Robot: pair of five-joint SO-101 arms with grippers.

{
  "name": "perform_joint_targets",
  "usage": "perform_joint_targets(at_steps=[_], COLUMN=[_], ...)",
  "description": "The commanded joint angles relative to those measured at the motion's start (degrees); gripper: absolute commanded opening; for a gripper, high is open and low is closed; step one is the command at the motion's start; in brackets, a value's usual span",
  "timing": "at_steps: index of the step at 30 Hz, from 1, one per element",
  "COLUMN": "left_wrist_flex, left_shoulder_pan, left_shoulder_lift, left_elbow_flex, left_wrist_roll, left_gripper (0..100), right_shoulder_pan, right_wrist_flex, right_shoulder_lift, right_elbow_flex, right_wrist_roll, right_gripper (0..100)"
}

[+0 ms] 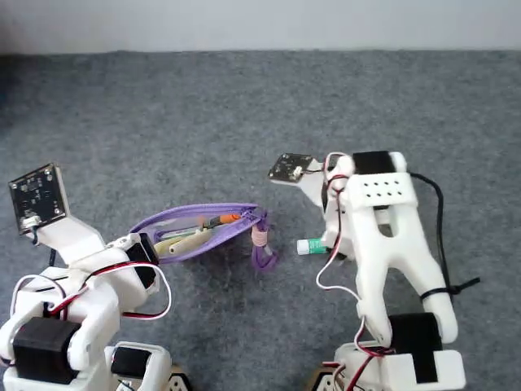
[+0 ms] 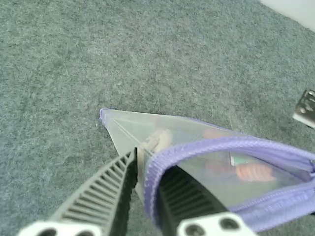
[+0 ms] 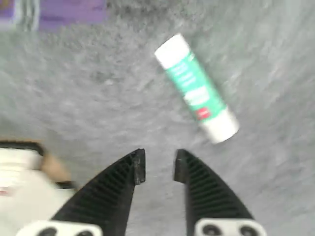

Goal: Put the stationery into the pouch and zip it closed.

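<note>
A clear pouch (image 1: 203,230) with purple zip trim is held up open over the grey carpet. An orange item (image 1: 229,218) and pale stationery show inside it. My left gripper (image 1: 148,254) is shut on the pouch's near end. In the left wrist view its fingers (image 2: 123,182) pinch the pouch (image 2: 206,157) wall beside the purple zip. A green-and-white glue stick (image 1: 311,245) lies on the carpet right of the pouch. My right gripper (image 3: 158,166) hovers just short of the glue stick (image 3: 196,88), narrowly open with nothing between its fingers.
A purple strap loop (image 1: 263,252) hangs off the pouch's right end. The right arm (image 1: 383,236) stands over the carpet beside the glue stick. A pale wall (image 1: 260,24) runs along the far edge. Open carpet lies beyond the pouch.
</note>
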Motion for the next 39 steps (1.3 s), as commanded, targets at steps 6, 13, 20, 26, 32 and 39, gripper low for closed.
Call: perform_joint_targets(at_steps=[6, 13, 20, 26, 32, 39], left_wrist_flex=[0.9, 0.9, 0.9, 0.9, 0.9, 0.9], left_shoulder_pan=[-0.5, -2.1, -7.0, -7.0, -7.0, -7.0], left_shoulder_lift=[-1.1, -1.1, -1.1, -1.1, -1.1, -1.1], left_elbow_flex=[-0.5, -0.5, -0.5, -0.5, -0.5, -0.5], left_wrist_roll=[0.7, 0.7, 0.4, 0.5, 0.6, 0.6], left_gripper=[1, 1, 1, 1, 1, 1], right_shoulder_pan=[0.2, -3.1, -6.4, -8.2, -6.5, -2.9], right_wrist_flex=[-5.7, -9.4, -10.8, -12.4, -21.1, -21.7], right_shoulder_lift=[-0.9, 4.4, 9.5, 14.0, 20.7, 17.8], right_elbow_flex=[0.7, 0.8, 0.8, 0.8, 0.5, 0.5], right_wrist_roll=[10.8, 10.9, 10.9, 10.7, 10.6, 5.9], right_gripper=[21.4, 21.4, 21.4, 21.3, 9.4, 0.9])
